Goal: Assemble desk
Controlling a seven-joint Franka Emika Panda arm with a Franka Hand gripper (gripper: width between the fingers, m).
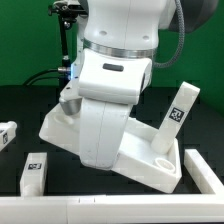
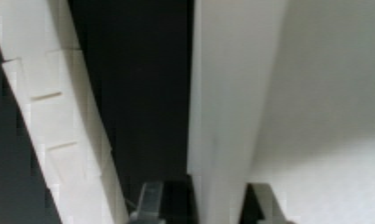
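Observation:
The white desk tabletop [image 1: 150, 152] is held tilted over the black table, mostly covered by my arm [image 1: 110, 110]. One tagged white leg [image 1: 181, 110] stands leaning at its corner on the exterior view's right. Two more legs lie loose on the exterior view's left, one [image 1: 6, 135] at the frame edge and one [image 1: 33, 172] nearer the front. In the wrist view my gripper [image 2: 203, 192] is shut on the tabletop's thin white rim [image 2: 219, 110], which runs between the two dark fingers [image 2: 154, 200]. The exterior view hides the gripper behind the wrist.
A white bar [image 1: 205, 170] lies beside the tabletop on the exterior view's right. A white strip [image 1: 100, 207] runs along the front edge. In the wrist view a notched white piece [image 2: 51, 130] stands beside the rim across a dark gap.

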